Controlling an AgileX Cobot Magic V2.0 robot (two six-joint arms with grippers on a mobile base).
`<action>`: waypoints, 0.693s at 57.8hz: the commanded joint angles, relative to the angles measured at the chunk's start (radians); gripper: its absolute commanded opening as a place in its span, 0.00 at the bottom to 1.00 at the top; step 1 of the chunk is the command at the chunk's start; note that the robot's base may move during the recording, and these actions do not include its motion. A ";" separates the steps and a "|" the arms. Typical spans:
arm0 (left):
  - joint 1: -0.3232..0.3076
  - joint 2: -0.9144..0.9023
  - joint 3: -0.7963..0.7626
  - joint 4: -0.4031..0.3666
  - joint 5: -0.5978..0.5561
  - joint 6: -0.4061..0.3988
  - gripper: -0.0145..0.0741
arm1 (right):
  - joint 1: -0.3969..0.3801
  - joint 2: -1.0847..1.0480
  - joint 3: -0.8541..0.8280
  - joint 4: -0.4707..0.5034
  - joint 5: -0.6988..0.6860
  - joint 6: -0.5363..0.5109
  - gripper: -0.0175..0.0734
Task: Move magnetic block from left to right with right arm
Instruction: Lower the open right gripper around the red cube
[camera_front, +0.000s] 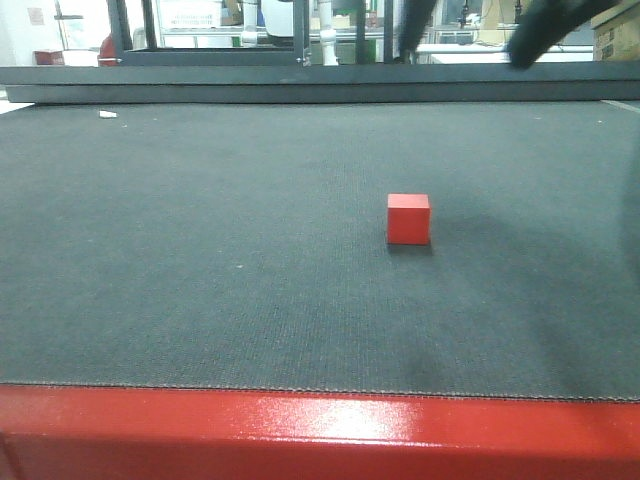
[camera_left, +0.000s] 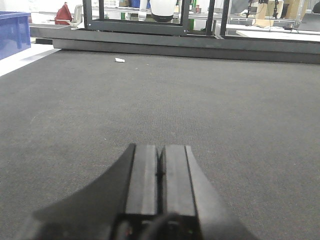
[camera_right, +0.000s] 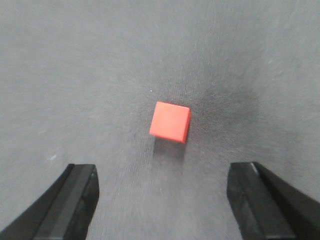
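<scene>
The magnetic block, a small red cube, rests on the dark grey mat a little right of centre. From above, the right wrist view shows the magnetic block lying ahead of my right gripper, whose two black fingers stand wide apart with nothing between them. A dark blurred part of the right arm shows at the top right of the front view. My left gripper hovers low over bare mat with its pads pressed together and nothing held.
A red edge borders the mat at the front and a raised dark ledge at the back. A small white scrap lies far left. A blue bin stands beyond the mat's left side.
</scene>
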 joint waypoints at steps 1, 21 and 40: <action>-0.006 -0.012 0.007 -0.005 -0.083 -0.006 0.02 | 0.015 0.063 -0.113 -0.072 0.035 0.052 0.88; -0.006 -0.012 0.007 -0.005 -0.083 -0.006 0.02 | 0.018 0.312 -0.277 -0.083 0.114 0.108 0.88; -0.006 -0.012 0.007 -0.005 -0.083 -0.006 0.02 | 0.001 0.402 -0.284 -0.083 0.096 0.118 0.88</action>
